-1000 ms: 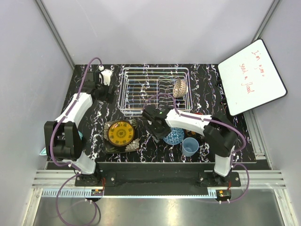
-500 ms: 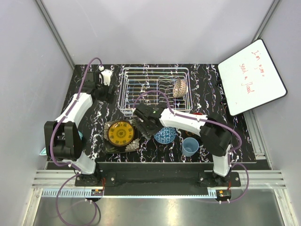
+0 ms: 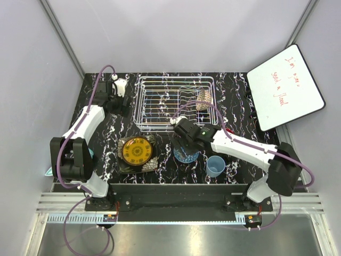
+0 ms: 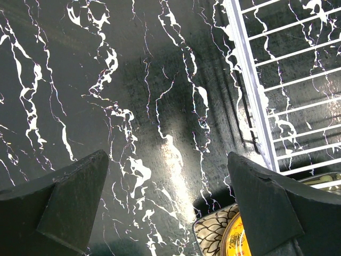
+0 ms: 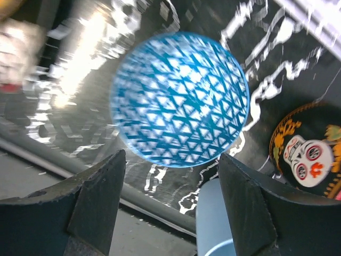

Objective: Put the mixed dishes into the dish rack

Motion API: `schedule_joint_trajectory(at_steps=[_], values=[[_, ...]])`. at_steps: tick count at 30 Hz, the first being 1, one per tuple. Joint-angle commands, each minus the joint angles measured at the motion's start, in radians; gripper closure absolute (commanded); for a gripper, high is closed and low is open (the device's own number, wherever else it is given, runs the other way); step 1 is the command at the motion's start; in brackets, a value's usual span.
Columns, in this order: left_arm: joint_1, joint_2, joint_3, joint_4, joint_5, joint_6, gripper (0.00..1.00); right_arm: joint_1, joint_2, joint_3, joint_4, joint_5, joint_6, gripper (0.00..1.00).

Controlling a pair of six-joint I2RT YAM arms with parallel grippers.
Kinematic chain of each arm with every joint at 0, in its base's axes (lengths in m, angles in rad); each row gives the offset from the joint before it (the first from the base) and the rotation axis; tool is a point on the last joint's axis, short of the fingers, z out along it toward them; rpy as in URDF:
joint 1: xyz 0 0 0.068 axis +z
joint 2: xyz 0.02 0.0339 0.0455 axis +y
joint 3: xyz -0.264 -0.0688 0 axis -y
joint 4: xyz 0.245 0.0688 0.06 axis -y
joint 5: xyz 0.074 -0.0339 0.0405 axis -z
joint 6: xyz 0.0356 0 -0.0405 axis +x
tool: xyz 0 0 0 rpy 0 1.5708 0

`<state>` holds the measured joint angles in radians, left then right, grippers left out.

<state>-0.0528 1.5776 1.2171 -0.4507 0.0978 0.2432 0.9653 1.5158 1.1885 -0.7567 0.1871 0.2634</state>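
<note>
Dish rack [image 3: 175, 102]: it is set on the tabletop [image 3: 237, 93] against the far edge, about the middle. Its white wire rim [image 4: 250, 90] is also seen at the right of the left wrist view.
Pinkish-white speckled bowl [image 3: 203, 100]: it is held among the wire dividers at the right end of the rack.
Yellow-orange patterned round plate [image 3: 136, 151]: it is laid on top of the dark patterned squarish plate [image 3: 149, 163], near the near edge and left of the middle. A corner of the pair [image 4: 213, 232] is caught at the bottom of the left wrist view.
Blue patterned bowl [image 3: 187, 156]: it is placed upright on the tabletop near the near edge, just right of the two plates. It is partly covered from above by the right arm.
Light-blue cup [image 3: 215, 166]: it is stood near the near edge, just right of the blue bowl.
Right end effector [image 5: 170, 157]: it is held released over the blue patterned bowl [image 5: 178, 98], which is seen blurred between the spread fingers. No contact with the bowl can be made out.
Left end effector [image 4: 168, 160]: it is held released with nothing between the fingers, above bare tabletop near the far left corner, just beside the left side of the rack.
White board [image 3: 285, 87]: it is propped at the far right corner, with red writing on it.
</note>
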Motion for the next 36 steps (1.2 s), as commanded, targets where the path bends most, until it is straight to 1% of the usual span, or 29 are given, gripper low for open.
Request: schedule_joint_trajectory(at_steps=[1,8,13,19,22,28,36], values=[[0.008,-0.03,0.016,0.038,0.01,0.002,0.01,-0.04,0.041,-0.073,0.062,-0.011,0.051,0.24],[0.013,-0.027,0.009,0.032,0.013,0.005,0.01,-0.073,0.044,-0.116,0.115,-0.015,0.048,0.25],[0.014,-0.021,0.002,0.032,0.017,-0.002,0.01,-0.105,0.05,-0.147,0.155,-0.054,0.056,0.26],[0.014,-0.019,-0.014,0.032,0.013,-0.001,0.01,-0.163,0.092,-0.178,0.246,-0.115,0.074,0.32],[0.016,-0.021,-0.022,0.033,0.006,0.005,0.01,-0.171,0.122,-0.178,0.27,-0.129,0.073,0.34],[0.018,-0.027,-0.022,0.032,0.005,0.005,0.01,-0.171,0.146,-0.158,0.272,-0.13,0.065,0.36],[0.018,-0.016,-0.027,0.037,0.022,-0.005,0.01,-0.171,0.043,-0.104,0.178,-0.032,0.017,0.32]])
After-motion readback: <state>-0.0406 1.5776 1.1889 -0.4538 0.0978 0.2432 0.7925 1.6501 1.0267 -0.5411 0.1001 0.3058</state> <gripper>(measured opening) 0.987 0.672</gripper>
